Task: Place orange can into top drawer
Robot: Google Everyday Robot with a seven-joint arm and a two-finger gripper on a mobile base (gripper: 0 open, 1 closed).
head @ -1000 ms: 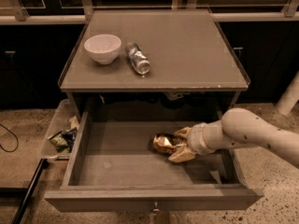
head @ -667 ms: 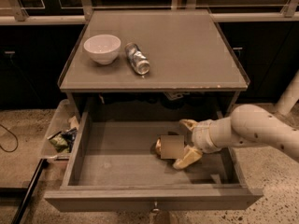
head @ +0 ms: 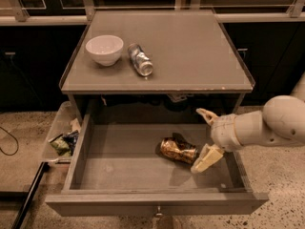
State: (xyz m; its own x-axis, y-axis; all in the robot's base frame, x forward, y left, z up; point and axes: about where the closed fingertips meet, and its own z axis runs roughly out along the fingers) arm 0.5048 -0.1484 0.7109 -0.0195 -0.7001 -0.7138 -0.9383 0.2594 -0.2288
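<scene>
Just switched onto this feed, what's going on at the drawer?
The robot's gripper hangs open inside the pulled-out wide grey top drawer. The dented orange-gold can lies on its side on the drawer floor, just left of the gripper and not held. On the grey tabletop above sit a white bowl and a silver-grey can on its side.
</scene>
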